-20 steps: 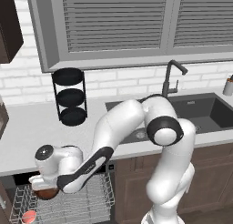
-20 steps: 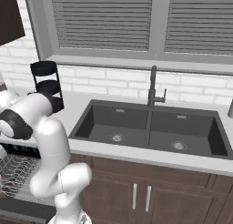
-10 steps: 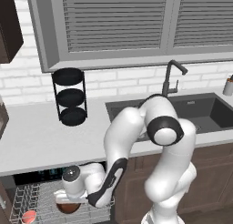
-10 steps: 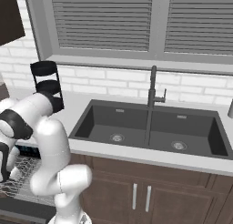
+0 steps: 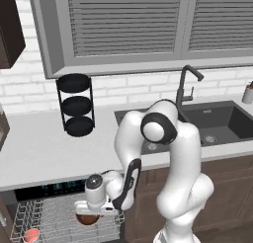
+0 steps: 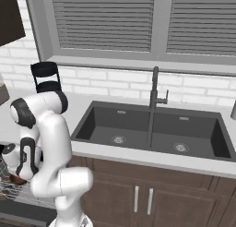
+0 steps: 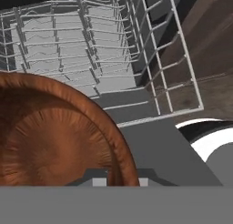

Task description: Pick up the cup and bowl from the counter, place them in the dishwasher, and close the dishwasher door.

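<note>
Pincer (image 5: 88, 213) hangs low over the wire rack (image 5: 59, 222), pointing down, and the bowl (image 5: 87, 219) sits right beneath the hand. Its fingers are hidden behind the hand and the bowl, and the hand view shows only small grey bits at the bottom edge, so I cannot tell how far apart the jaws stand or whether they truly pinch the rim. From the hand camera the bowl (image 7: 50, 136) looms large and reddish-brown, cut off at the left and bottom, above the rack's (image 7: 113, 59) silver wires. In the right base view the bowl (image 6: 17, 179) peeks out as a dark sliver behind the forearm, over the rack.

Toward the rack's front left corner the cup (image 5: 30, 235) stands with its red top showing, partly cut by the frame edge. Behind the rack, the dishwasher (image 5: 49, 188) shows only its black strip with faint teal lights under the counter (image 5: 39, 153). Beyond the rack, on the counter by the wall, stands the black three-tier stand (image 5: 75, 104); to the rack's right lies the dark sink (image 5: 217, 123).
</note>
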Available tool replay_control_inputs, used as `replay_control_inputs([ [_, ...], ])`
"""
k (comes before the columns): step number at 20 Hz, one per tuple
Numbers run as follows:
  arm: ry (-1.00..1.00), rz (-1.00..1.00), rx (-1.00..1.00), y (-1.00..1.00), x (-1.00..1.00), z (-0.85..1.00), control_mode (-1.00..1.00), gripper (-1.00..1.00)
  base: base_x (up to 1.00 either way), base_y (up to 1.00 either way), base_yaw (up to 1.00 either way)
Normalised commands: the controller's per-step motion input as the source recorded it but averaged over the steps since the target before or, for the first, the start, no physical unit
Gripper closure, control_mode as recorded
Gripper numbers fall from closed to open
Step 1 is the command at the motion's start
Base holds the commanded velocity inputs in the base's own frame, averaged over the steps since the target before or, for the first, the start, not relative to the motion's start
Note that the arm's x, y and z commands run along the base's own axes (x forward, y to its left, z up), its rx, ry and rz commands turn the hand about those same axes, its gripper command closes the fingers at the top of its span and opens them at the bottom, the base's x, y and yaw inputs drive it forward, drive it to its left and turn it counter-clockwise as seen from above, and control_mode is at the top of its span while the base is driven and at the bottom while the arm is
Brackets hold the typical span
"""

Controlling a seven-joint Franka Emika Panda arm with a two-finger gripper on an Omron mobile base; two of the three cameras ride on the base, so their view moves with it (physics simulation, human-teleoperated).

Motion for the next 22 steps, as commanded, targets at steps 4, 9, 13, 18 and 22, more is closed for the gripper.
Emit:
replay_control_inputs([
  [4,-0.04,0.01,0.00,0.19,0.03,-0.09,-1.00,1.00,0.00,0.00,0.00],
  [9,-0.06,0.00,-0.01,0.19,0.12,-0.27,-1.00,1.00,0.00,0.00,0.00],
  [13,-0.01,0.00,-0.03,0.22,0.17,-0.32,-1.00,1.00,0.00,0.00,0.00],
  [18,0.00,0.00,-0.05,0.31,0.18,-0.45,-1.00,1.00,0.00,0.00,0.00],
  [22,0.01,0.00,-0.05,0.28,0.27,-0.50,-1.00,1.00,0.00,0.00,0.00],
])
